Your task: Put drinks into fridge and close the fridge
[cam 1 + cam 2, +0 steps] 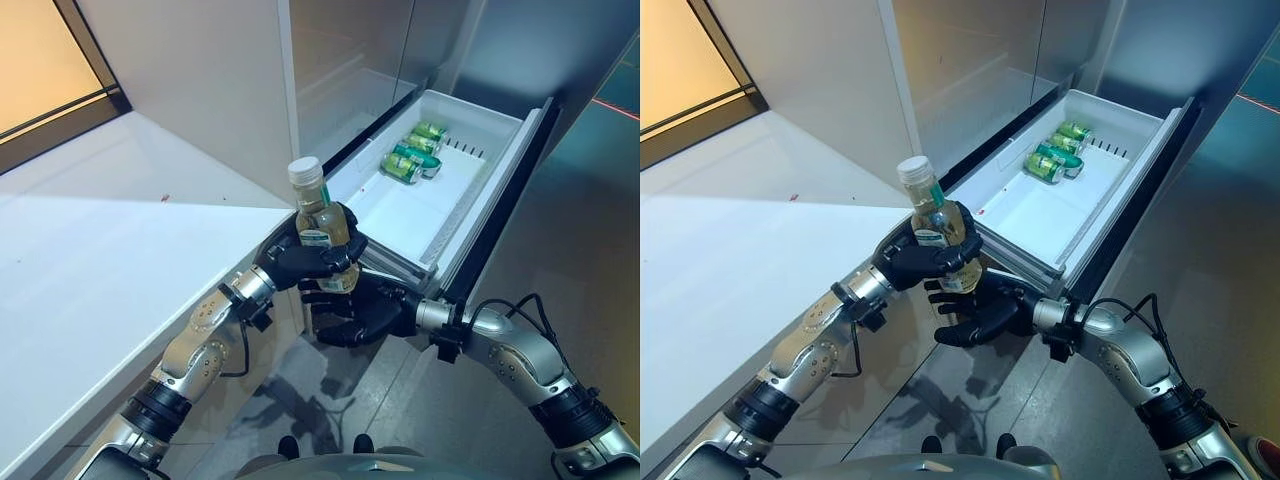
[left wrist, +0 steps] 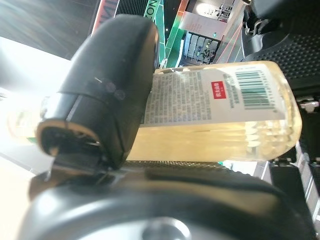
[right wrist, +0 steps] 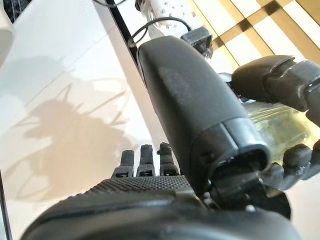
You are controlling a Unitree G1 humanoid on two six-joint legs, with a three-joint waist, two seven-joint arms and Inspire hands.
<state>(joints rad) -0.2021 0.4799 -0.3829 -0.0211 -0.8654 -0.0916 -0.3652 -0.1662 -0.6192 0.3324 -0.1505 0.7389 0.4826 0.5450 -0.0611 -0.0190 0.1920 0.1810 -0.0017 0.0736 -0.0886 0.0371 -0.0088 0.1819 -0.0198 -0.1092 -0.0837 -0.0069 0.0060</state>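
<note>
A bottle (image 1: 318,215) of pale yellow drink with a white cap and a label is held upright in my left hand (image 1: 298,263), whose fingers and thumb are curled round its body. It hangs in front of the near left corner of the open white fridge drawer (image 1: 400,215). In the left wrist view the bottle (image 2: 225,115) lies across the palm under the thumb (image 2: 105,85). My right hand (image 1: 355,315) is open, palm facing me, just below and beside the bottle's base. Green cans (image 1: 412,155) lie at the drawer's far end.
A white counter (image 1: 100,250) runs along the left, beside the fridge's grey front (image 1: 340,70). The drawer's dark front panel (image 1: 505,200) sticks out to the right over the grey floor (image 1: 580,270). The drawer's near half is bare.
</note>
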